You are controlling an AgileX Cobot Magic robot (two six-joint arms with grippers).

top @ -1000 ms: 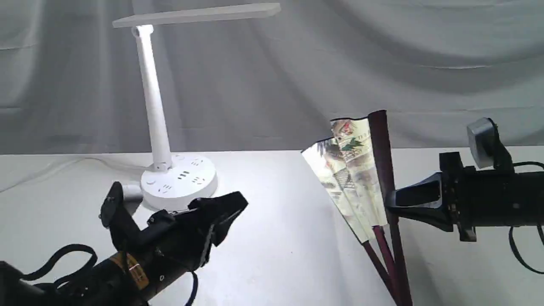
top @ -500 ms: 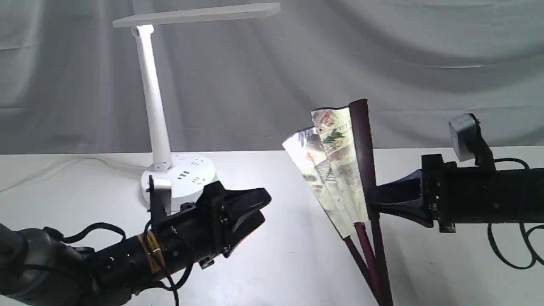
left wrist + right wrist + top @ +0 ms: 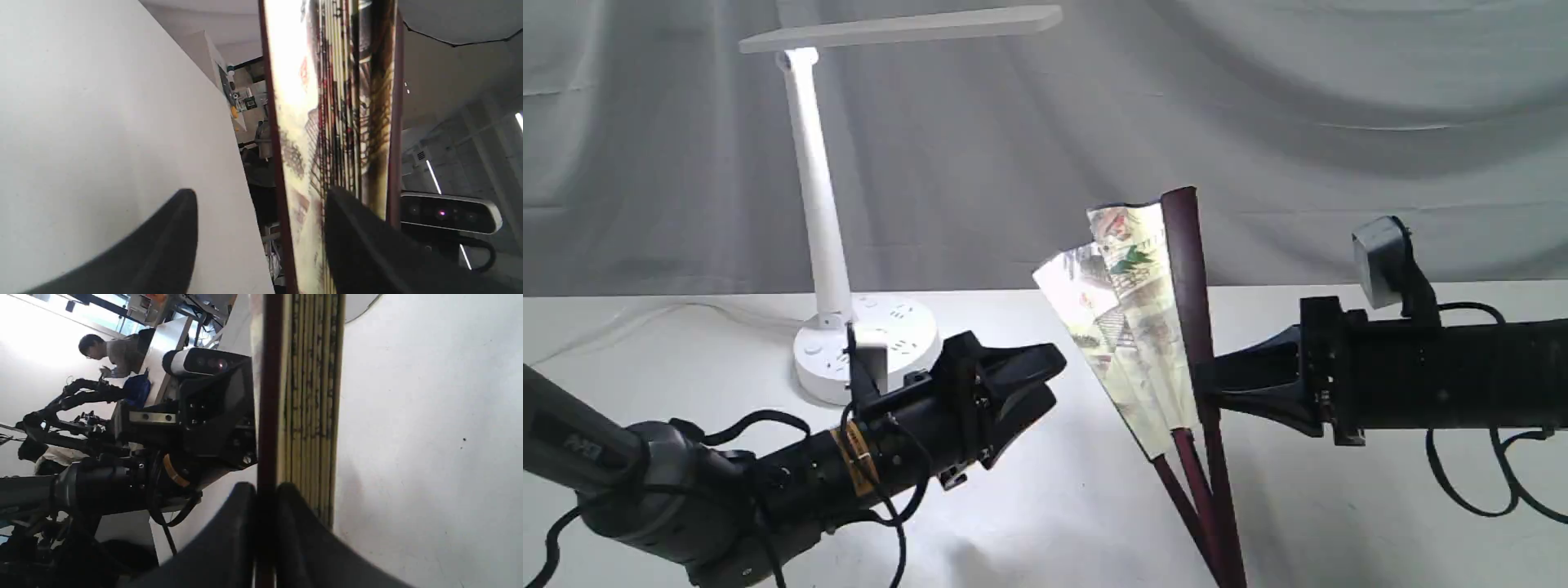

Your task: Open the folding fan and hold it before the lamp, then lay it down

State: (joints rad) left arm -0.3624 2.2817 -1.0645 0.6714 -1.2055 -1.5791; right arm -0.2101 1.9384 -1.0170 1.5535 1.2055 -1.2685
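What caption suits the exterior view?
Right claw grips the partly opened folding fan by one guard; open left claw faces it.

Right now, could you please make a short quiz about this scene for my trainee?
1. True or false: the right arm's fingers are shut on the folding fan's dark guard.
2. The left arm's fingers are: A) open, holding nothing; B) shut on the fan; C) out of every view.
3. Fill in: in the exterior view, the lamp stands on the ___ side.
Key: 1 true; 2 A; 3 left.
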